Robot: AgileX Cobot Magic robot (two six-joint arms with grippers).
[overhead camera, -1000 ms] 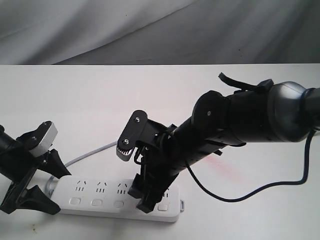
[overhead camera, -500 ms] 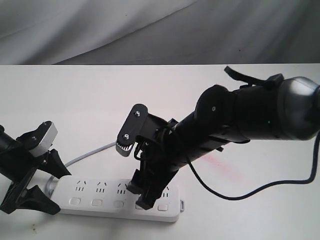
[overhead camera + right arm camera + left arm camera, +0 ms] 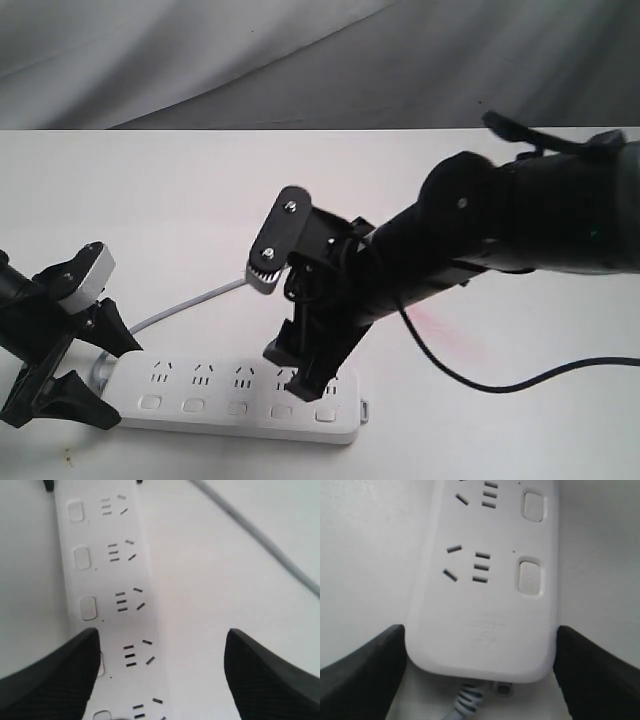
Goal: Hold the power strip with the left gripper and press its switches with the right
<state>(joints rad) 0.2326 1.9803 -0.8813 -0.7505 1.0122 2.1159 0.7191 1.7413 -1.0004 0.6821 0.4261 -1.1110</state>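
Note:
The white power strip [image 3: 240, 400] lies flat near the table's front edge, its row of switches [image 3: 194, 405] facing the front. My left gripper [image 3: 108, 378] is shut on the strip's cord end; in the left wrist view its black fingers [image 3: 365, 670] press both long sides of the strip [image 3: 485, 610]. My right gripper [image 3: 297, 372] hangs open just above the strip's right part. In the right wrist view one finger [image 3: 55, 675] covers part of the fourth switch, and the third switch [image 3: 88, 608] lies just ahead.
The thin grey cord [image 3: 185, 305] runs from the strip's left end toward the table's middle. A black cable [image 3: 520, 380] loops from the right arm onto the table. A faint red smear [image 3: 440, 325] marks the tabletop. Grey cloth [image 3: 300, 60] hangs behind.
The right arm has lifted and drawn back to the right, raising its fingers off the fourth switch. The left gripper and the strip have stayed put.

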